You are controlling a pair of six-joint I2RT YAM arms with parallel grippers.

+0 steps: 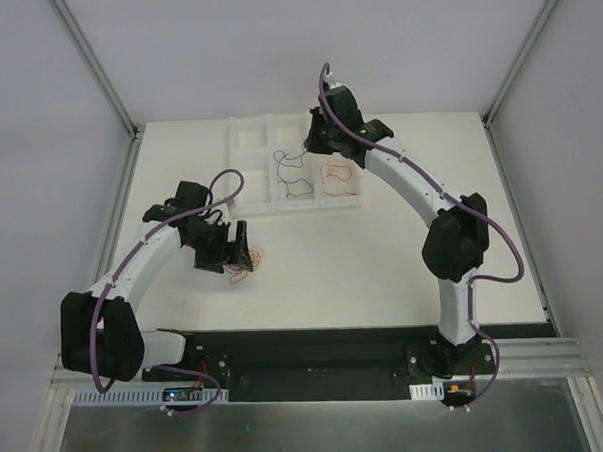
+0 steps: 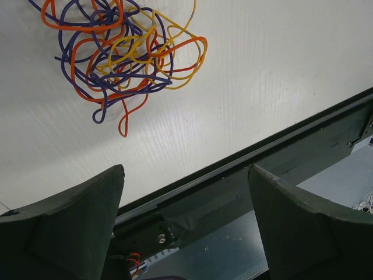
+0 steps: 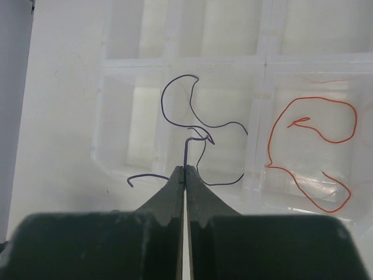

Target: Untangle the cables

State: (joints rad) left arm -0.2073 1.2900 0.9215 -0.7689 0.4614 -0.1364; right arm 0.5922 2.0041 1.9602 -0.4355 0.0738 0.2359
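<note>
A clear, compartmented tray (image 1: 250,138) sits against the far edge of the tabletop, about midway along it. One compartment in its near row holds a single dark purple cable (image 3: 192,125). The next compartment toward the right edge holds a single red-orange cable (image 3: 315,146).

The purple cable sprawls in open curls with no clear long axis. A short stretch rises straight up between the fingertips of the right gripper (image 3: 185,169), which is pinched tight on it. One free end reaches toward the tray wall, though I cannot tell whether it crosses it. The red-orange cable lies in a loose S and touches nothing else.

The rest of the cables (image 2: 122,52) form a roundish knot of orange, purple and yellow loops on the bare table (image 1: 383,262), left of centre and somewhat toward the near edge. The knot has no long axis. Two small loops, one orange and one purple, trail out of it toward the left gripper (image 2: 186,169). That gripper hangs just beside the knot with its fingers spread wide and nothing between them.
</note>
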